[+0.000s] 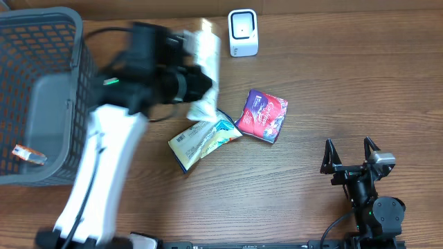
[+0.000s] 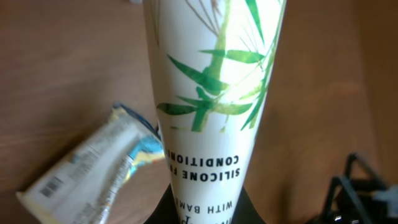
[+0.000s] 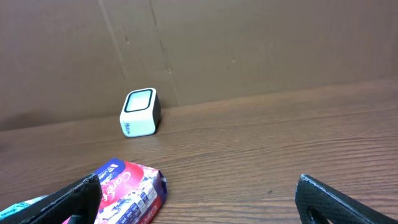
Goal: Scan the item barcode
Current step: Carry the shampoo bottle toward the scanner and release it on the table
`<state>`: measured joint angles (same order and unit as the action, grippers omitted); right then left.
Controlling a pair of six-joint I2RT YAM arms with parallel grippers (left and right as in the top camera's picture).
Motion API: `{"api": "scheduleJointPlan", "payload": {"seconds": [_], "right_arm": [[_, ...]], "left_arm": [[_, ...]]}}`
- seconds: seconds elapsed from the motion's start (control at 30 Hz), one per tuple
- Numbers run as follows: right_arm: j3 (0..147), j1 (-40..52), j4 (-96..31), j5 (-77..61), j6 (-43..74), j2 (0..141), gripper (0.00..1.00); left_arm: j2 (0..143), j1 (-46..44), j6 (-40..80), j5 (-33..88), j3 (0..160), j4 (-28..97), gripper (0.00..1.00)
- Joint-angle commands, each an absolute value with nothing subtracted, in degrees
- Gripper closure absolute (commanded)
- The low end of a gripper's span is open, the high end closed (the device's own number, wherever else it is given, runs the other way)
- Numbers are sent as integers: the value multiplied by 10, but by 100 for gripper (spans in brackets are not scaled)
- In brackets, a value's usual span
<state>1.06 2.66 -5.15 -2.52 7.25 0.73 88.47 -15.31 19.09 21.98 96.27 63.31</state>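
A brown wooden bench point(image 1: 346, 76) is carrying everything, with a cardboard wall standing behind it. At far left one grey mesh basket point(image 1: 48, 41) is sitting, with one small orange item point(image 1: 29, 155) lying inside. Next, the left pincer point(image 1: 201, 84) is clamping one white tube point(image 1: 209, 48) printed with green bamboo, holding it over the bench just left of the one white scanner point(image 1: 243, 32). Nearer the robot, two packets are lying flat just beside each other: one yellow-and-blue packet point(image 1: 204, 142) and one purple pouch point(image 1: 261, 115). At far right the right pincer point(image 1: 351, 155) is resting with its jaws spread wide, gripping nothing.
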Motion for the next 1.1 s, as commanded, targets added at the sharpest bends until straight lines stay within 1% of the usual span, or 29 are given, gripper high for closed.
{"api": "scheduleJointPlan", "payload": {"seconds": [0.0, 0.23, 0.5, 0.6, 0.63, 0.73, 0.77, 0.93, 1.07], "right_arm": [[5, 25, -47, -20, 70, 2, 0], [5, 25, -47, -20, 70, 2, 0], [5, 25, -47, -20, 70, 2, 0], [5, 25, -47, -20, 70, 2, 0], [5, 25, -47, -20, 70, 2, 0], [5, 25, -47, -20, 70, 2, 0], [5, 25, -47, -20, 70, 2, 0], [5, 25, -47, -20, 70, 2, 0], [5, 25, -47, -20, 70, 2, 0]], "left_arm": [[954, -222, 195, 159, 940, 632, 96], [1075, -283, 199, 115, 939, 628, 96], [1160, -297, 241, 110, 939, 628, 95], [1177, -297, 247, 135, 939, 626, 90], [1180, -297, 247, 147, 939, 625, 87], [1185, -301, 247, 170, 939, 623, 73], [1185, -303, 246, 176, 939, 624, 66], [1184, -304, 246, 181, 955, 642, 63], [1184, -298, 229, 174, 1025, 697, 60]]}}
